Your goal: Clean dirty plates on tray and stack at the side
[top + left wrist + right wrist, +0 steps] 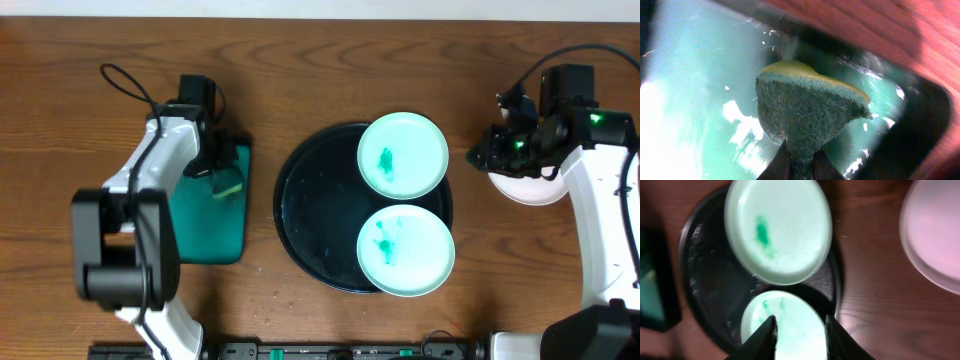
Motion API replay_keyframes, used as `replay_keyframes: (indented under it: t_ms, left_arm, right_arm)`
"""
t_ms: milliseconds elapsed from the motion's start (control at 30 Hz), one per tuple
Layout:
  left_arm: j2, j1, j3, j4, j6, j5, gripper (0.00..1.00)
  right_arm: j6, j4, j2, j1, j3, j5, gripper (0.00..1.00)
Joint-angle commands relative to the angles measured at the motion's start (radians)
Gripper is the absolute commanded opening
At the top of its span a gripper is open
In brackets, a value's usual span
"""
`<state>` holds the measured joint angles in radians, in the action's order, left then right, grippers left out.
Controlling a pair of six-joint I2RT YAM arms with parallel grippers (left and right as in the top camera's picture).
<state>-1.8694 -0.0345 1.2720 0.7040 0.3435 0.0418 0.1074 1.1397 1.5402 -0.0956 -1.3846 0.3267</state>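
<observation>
Two pale mint plates with teal smears lie on the round black tray (pixel 300 205), one at the back (pixel 403 155) and one at the front (pixel 405 250). A white plate (pixel 530 188) rests on the table to the right, partly under my right arm. My left gripper (pixel 801 161) is shut on a yellow-and-green sponge (pixel 810 107), just above the wet green rectangular tray (pixel 685 75). My right gripper (pixel 800 332) is open and holds nothing; it hovers right of the black tray (pixel 705 280), facing the front plate (pixel 790 325) and back plate (pixel 780 230).
The dark-green rectangular tray (pixel 215 215) lies left of the black tray. Bare wooden table (pixel 320 60) runs along the back. The white plate (pixel 935 230) sits close beside my right gripper.
</observation>
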Motion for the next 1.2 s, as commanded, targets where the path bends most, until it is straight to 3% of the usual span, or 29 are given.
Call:
replay_keyframes:
  t_ms: [0, 333, 733, 767, 867, 900, 1167]
  left_arm:
    - [0.126, -0.002, -0.004, 0.058, 0.005, -0.033, 0.07]
    - [0.183, -0.002, -0.004, 0.229, -0.025, -0.034, 0.07]
    - [0.183, -0.002, -0.004, 0.238, -0.028, -0.034, 0.07]
    - [0.183, -0.002, -0.004, 0.238, -0.028, -0.034, 0.07]
    - [0.183, -0.002, -0.004, 0.237, -0.028, -0.034, 0.07]
    - [0.183, -0.002, -0.004, 0.237, -0.028, -0.034, 0.07]
    - [0.183, -0.002, -0.004, 0.236, -0.029, -0.023, 0.07]
  right_arm:
    - [0.083, -0.047, 0.029, 0.006, 0.068, -0.075, 0.35]
    - [0.055, -0.295, 0.215, 0.026, 0.166, -0.014, 0.37]
    - [0.056, -0.575, 0.394, 0.133, 0.166, 0.044, 0.36]
    - [0.057, -0.584, 0.398, 0.139, 0.166, 0.042, 0.34]
    - [0.094, -0.606, 0.402, 0.152, 0.166, 0.014, 0.05]
    - [0.103, -0.609, 0.402, 0.152, 0.166, 0.01, 0.01]
    - [0.079, -0.573, 0.401, 0.182, 0.164, 0.161, 0.01]
